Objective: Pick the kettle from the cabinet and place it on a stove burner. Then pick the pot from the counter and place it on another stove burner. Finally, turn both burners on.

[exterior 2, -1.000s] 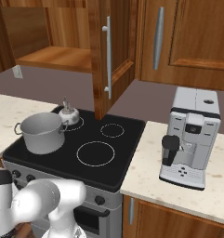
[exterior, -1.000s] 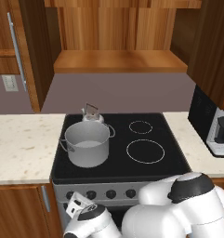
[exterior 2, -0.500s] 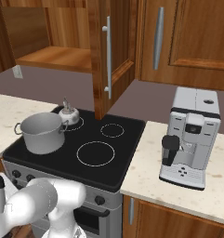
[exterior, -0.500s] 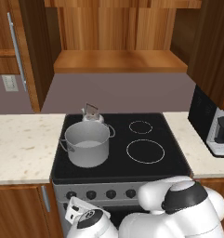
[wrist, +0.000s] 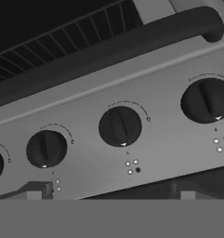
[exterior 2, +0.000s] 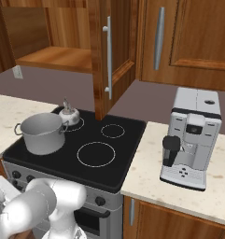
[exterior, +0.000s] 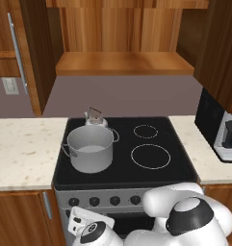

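The gripper [exterior: 78,222] sits low in front of the stove [exterior: 180,166], fingers spread wide, holding nothing. Its camera looks straight at the stove's knobs [wrist: 120,126] (dark round dials, oven handle [wrist: 108,49] just beside them). On the stove, the pot [exterior: 90,148] covers the front left burner, the kettle [exterior: 95,119] standing behind it.

We see a mauve-grey wall [exterior: 122,93] with 1 outlet [exterior: 9,86] (far left), and a coffee machine [exterior 2: 191,137] standing right of the stove [exterior 2: 118,154].
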### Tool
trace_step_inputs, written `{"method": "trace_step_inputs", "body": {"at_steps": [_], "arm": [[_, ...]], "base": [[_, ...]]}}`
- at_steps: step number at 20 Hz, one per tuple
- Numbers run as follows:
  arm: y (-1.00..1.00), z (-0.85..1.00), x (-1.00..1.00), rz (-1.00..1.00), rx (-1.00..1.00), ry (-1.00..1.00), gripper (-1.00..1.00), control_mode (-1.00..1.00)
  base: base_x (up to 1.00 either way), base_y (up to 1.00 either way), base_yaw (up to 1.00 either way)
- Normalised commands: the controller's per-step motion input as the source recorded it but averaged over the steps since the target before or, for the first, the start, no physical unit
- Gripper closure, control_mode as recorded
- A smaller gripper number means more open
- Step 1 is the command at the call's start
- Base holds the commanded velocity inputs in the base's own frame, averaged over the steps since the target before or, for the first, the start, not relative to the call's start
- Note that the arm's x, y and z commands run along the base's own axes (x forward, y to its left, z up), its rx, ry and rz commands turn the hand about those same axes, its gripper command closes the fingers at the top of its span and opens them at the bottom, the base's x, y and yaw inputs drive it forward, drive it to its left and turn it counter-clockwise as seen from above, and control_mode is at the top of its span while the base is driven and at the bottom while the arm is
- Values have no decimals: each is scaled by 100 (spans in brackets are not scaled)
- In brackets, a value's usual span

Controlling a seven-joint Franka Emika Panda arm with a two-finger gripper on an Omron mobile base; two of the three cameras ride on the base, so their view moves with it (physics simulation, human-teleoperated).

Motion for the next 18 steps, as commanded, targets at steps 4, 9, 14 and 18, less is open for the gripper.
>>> {"method": "trace_step_inputs", "body": {"at_steps": [4,9,14,18], "arm": [[-3,0,6,5,-1,0,-100,-100],[-7,-4,5,3,-2,0,-100,-100],[-11,-4,3,1,-2,0,-100,-100],[-8,0,2,0,-1,0,-100,-100]], "base": [[0,0,0],[0,0,0],[0,0,0],[0,0,0]]}}
